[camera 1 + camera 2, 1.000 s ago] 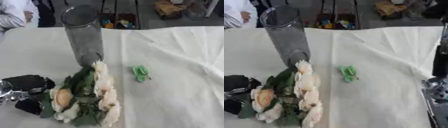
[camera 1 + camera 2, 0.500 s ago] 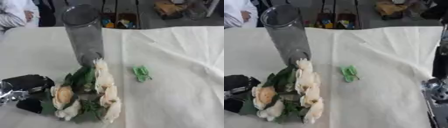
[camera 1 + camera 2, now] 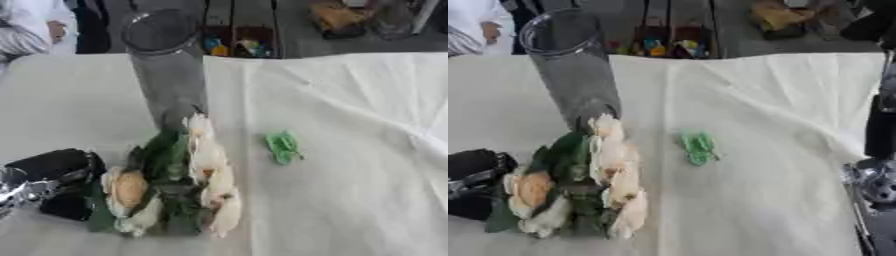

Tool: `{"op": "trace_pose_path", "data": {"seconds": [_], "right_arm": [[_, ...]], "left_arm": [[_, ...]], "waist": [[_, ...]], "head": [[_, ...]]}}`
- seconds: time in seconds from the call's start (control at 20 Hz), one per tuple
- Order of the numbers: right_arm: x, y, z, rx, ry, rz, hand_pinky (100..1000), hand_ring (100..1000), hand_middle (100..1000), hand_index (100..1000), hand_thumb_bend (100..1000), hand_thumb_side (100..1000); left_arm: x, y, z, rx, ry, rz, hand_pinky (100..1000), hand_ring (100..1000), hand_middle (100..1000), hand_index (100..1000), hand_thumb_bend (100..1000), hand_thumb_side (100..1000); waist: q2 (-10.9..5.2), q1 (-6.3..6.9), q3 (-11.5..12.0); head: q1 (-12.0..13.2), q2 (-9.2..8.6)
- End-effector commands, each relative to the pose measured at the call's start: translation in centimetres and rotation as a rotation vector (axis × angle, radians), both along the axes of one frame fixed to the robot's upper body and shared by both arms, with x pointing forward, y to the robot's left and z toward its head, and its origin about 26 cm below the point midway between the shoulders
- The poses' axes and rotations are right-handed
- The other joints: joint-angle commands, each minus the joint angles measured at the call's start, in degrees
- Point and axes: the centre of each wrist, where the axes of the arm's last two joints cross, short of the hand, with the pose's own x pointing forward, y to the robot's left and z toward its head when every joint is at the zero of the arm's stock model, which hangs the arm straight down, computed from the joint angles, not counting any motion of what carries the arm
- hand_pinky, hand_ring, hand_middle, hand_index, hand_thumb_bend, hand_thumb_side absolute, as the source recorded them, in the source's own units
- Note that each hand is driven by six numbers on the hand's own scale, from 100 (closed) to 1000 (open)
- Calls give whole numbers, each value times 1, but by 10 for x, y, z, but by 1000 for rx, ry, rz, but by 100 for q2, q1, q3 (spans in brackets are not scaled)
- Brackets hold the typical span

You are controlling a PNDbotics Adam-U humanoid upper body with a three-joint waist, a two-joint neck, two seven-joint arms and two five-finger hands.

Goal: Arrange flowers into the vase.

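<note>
White cloth covers the table [image 3: 350, 200]. Cream-and-green flower bunch [image 3: 175, 185] lies lengthwise toward the tall clear glass vase [image 3: 166, 75], beside the black left hand [image 3: 52, 182]; whether it grips the bunch is unclear. Right hand's fingers are partly seen.

A white cloth [image 3: 350, 200] covers the surface, creased in several folds. On it lies a small green scrap [image 3: 282, 147] (leaf-like, crumpled), alone toward the middle.

- Looks like a lab or workshop room — not a home
- Table under a creased white cloth [image 3: 350, 125], set up as a work surface
- At 12 o'clock behind it: dark shelving with small colourful items [image 3: 229, 46]
- At 1 o'clock: brownish box-like clutter [image 3: 337, 17] on a grey floor
</note>
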Motion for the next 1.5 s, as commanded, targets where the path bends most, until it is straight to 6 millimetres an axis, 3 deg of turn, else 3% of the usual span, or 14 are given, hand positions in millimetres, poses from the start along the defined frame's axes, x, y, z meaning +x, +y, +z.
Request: {"op": "trace_pose_path", "data": {"seconds": [0.05,0.2,0.3,0.4,0.45,0.75,1.0,1.35,1.5], "right_arm": [[-3,1,7,-2,-25,17,583,552,507,726,100,972],[-3,1,7,-2,-25,19,583,552,507,726,100,972],[-3,1,7,-2,-24,20,583,551,505,725,100,972],[-3,1,7,-3,-21,21,583,551,505,725,100,972],[-3,1,6,-3,-21,21,582,550,505,725,100,973],[-3,1,6,-1,-16,25,585,549,503,725,100,976],[-3,0,5,0,-11,27,586,549,502,725,100,978],[-3,0,4,5,-3,28,588,548,500,725,100,980],[-3,0,4,6,0,29,589,548,500,726,100,981]], "left_arm": [[4,5,7,4,-37,26,132,310,376,438,101,710],[7,5,6,6,-41,32,128,306,372,435,100,708],[9,6,6,4,-44,37,100,203,282,343,100,679],[10,6,6,1,-44,39,100,175,257,313,100,670],[10,6,7,-2,-45,35,100,123,206,254,100,653],[9,5,14,-10,-61,23,100,100,100,147,100,628],[6,4,20,-18,-69,4,100,100,100,100,100,620],[2,1,29,-27,-91,-17,100,100,100,100,100,537],[1,0,33,-29,-129,-26,100,100,100,100,100,549]], "waist": [[-82,6,-7],[-77,8,-12],[-72,11,-16],[-69,17,-20],[-69,21,-19],[-77,32,-19],[-91,46,-14],[-103,64,-11],[-107,69,-14]], "head": [[22,-55],[24,-57],[24,-53],[23,-50],[23,-47],[29,-57],[28,-45],[26,-60],[29,-65]]}}
